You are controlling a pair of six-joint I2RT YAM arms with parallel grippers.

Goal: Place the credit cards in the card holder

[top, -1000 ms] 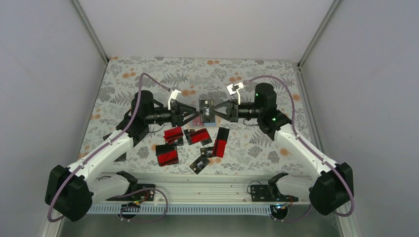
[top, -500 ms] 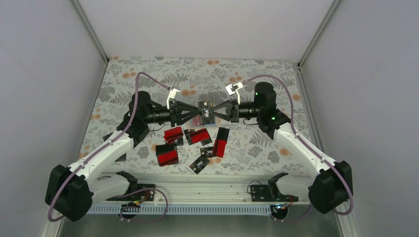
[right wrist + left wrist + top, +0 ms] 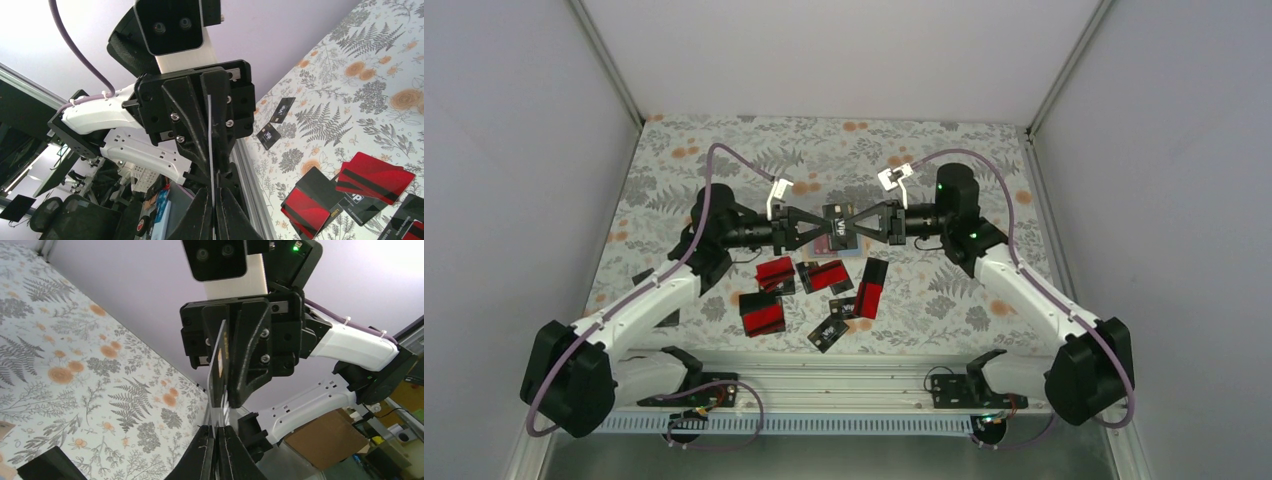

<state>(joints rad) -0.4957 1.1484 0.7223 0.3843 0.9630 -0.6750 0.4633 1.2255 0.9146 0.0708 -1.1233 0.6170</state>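
A black credit card (image 3: pixel 840 224) with pale "VIP" lettering hangs in the air between my two grippers. My left gripper (image 3: pixel 823 229) is shut on its left edge and my right gripper (image 3: pixel 859 224) is shut on its right edge. In the left wrist view the card (image 3: pixel 219 371) shows edge-on, running into the closed left gripper (image 3: pixel 218 434). In the right wrist view it is a thin line (image 3: pixel 209 145) entering the closed right gripper (image 3: pixel 212 194). Several red-and-black cards (image 3: pixel 826 275) lie on the mat below. A pinkish and pale blue-grey sliver (image 3: pixel 848 250) under the held card may be the card holder; most of it is hidden.
Loose cards lie at the near middle: several red-and-black (image 3: pixel 761 313) ones and at least two black (image 3: pixel 829 333) ones. Two black cards (image 3: pixel 641 276) sit under the left arm. The floral mat (image 3: pixel 724 160) ends at grey walls.
My left gripper has moved in to the card's left edge and closed on it. The card and both grippers have stayed at about the same height. The cards on the mat have not moved.
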